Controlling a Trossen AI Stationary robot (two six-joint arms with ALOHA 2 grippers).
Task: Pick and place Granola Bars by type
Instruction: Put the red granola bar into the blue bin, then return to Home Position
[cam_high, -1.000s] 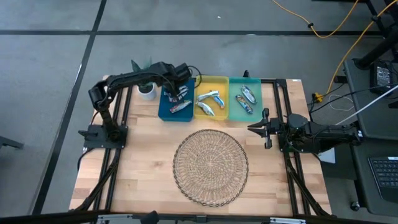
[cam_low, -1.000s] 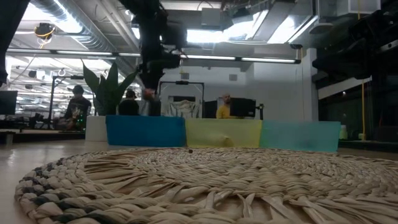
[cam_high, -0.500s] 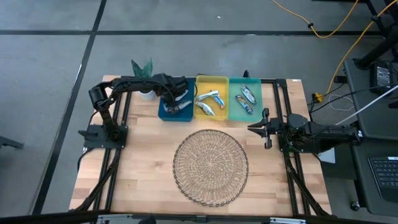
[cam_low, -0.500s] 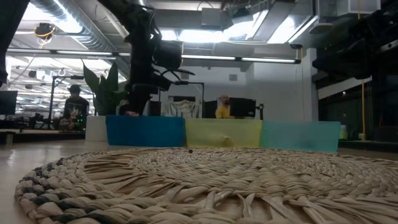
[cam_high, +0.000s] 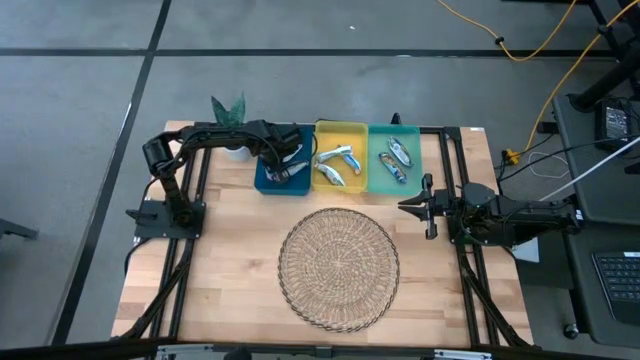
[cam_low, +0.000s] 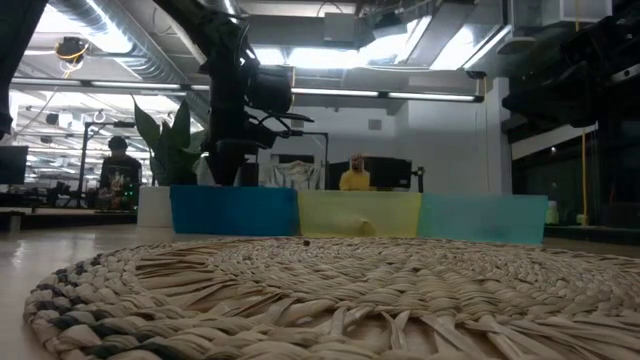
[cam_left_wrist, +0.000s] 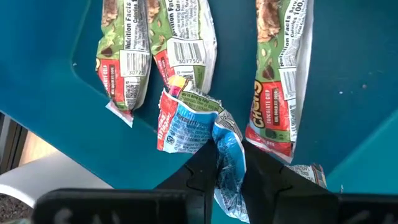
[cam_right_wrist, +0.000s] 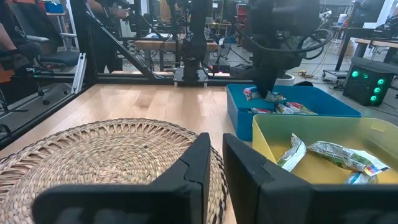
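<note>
My left gripper (cam_high: 272, 160) reaches down into the blue tray (cam_high: 262, 183) and is shut on a crumpled blue granola bar (cam_left_wrist: 193, 124). Three green-and-red bars (cam_left_wrist: 186, 37) lie flat on that tray's floor beside it. More bars lie in the yellow tray (cam_high: 335, 165) and in the green tray (cam_high: 397, 155). In the low view the left gripper (cam_low: 226, 170) dips behind the blue tray's wall, which hides its fingertips. My right gripper (cam_high: 405, 207) waits slightly open at the table's right side, level with the woven mat. My left gripper pinches the blue bar's wrapper (cam_left_wrist: 228, 149) between its two fingers (cam_left_wrist: 202, 177), coming from above and pointing down. The bar's crumpled far part (cam_left_wrist: 183, 127) lies on the tray floor against a green bar's end.
A round woven mat (cam_high: 338, 266) fills the middle of the table. A white pot with a plant (cam_high: 228, 108) stands left of the blue tray, under my left arm. People sit in the room beyond the table (cam_low: 120, 165). Bare wood shows left of the mat.
My left gripper has come down from above the blue tray into it, shifting slightly toward the table's left, and it has carried the bar down with it. It stays shut on the bar. The right arm has kept still.
</note>
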